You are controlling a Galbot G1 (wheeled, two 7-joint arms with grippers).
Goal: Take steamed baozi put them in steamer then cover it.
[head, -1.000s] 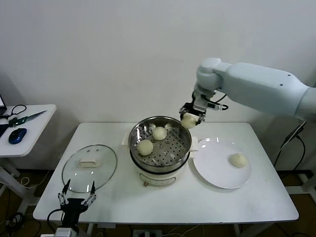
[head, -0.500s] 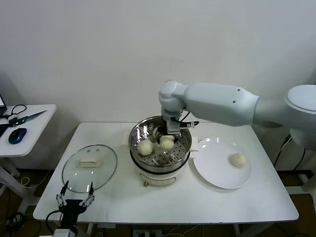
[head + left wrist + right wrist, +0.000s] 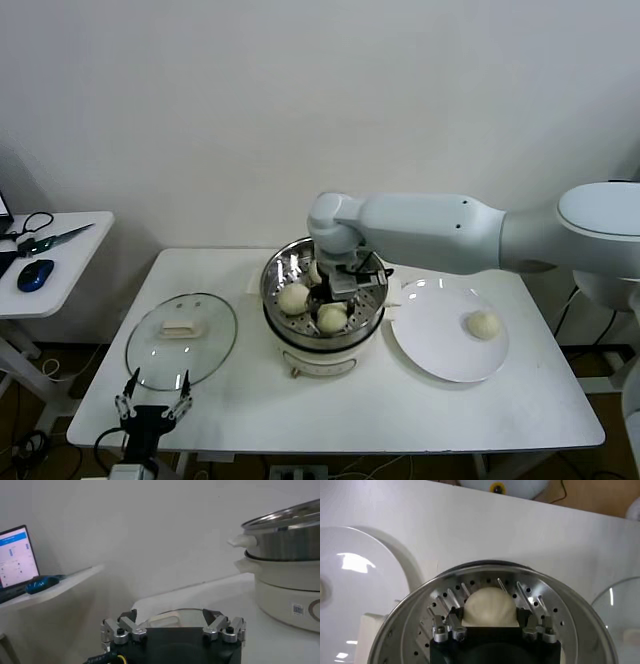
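The steamer (image 3: 268,292) stands mid-table on its white pot base. My right gripper (image 3: 333,303) reaches down inside it, shut on a steamed baozi (image 3: 332,318) (image 3: 489,607) that sits low over the perforated floor, near the front. A second baozi (image 3: 293,298) lies at the basket's left, and a third (image 3: 313,272) peeks out behind the wrist. Another baozi (image 3: 484,324) rests on the white plate (image 3: 440,355). The cover (image 3: 182,338), clear glass with a cream handle, lies flat on the table to the left. My left gripper (image 3: 152,405) (image 3: 170,622) hangs open over the table's front-left corner, facing the cover (image 3: 172,616).
A small side table (image 3: 70,240) at far left carries a blue mouse (image 3: 35,274) and scissors (image 3: 45,238); a laptop (image 3: 17,555) shows in the left wrist view. The plate lies right of the steamer (image 3: 405,620). My right arm spans above the plate and the table's back right.
My right gripper carried the baozi from above the steamer's back-right rim into the basket, then lower and toward its front. The left arm has not moved.
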